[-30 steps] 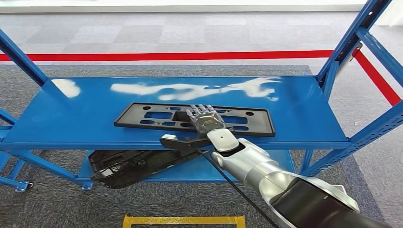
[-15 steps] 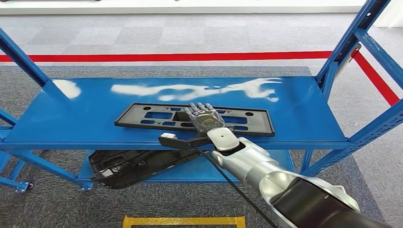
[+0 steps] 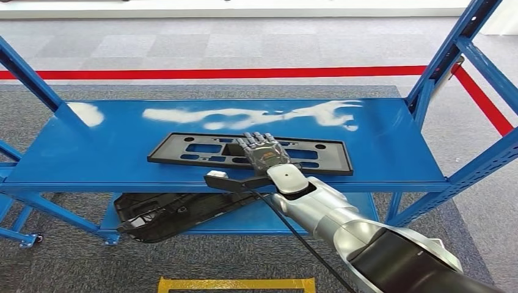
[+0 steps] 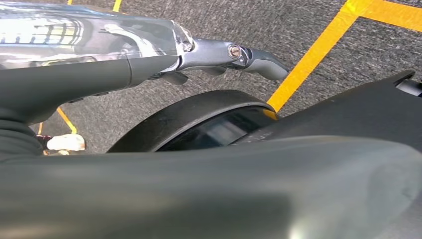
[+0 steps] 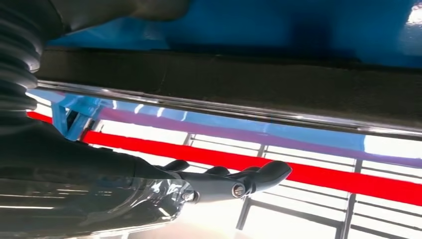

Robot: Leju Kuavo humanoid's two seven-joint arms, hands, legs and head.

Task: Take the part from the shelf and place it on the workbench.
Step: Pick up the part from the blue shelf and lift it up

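A flat black plastic part (image 3: 183, 149) with several cutouts lies on the blue shelf's upper deck (image 3: 91, 152), near its front edge. My right hand (image 3: 264, 152) rests flat on the part's middle, fingers stretched forward, a black bar on the wrist (image 3: 217, 180) sticking out sideways past the front edge. It grips nothing. In the right wrist view the part's dark edge (image 5: 224, 84) runs along the blue deck (image 5: 298, 25), with my fingers (image 5: 234, 181) extended beside it. My left hand (image 4: 224, 52) hangs over the grey floor with its fingers straight and nothing in it.
A second black part (image 3: 165, 213) lies on the lower deck. Blue uprights (image 3: 452, 49) rise at the shelf's right end and another at the far left. Red tape (image 3: 214, 72) crosses the floor behind; yellow tape (image 3: 235, 284) marks the floor in front.
My right hand has edged very slightly farther over the part. The part itself has not moved.
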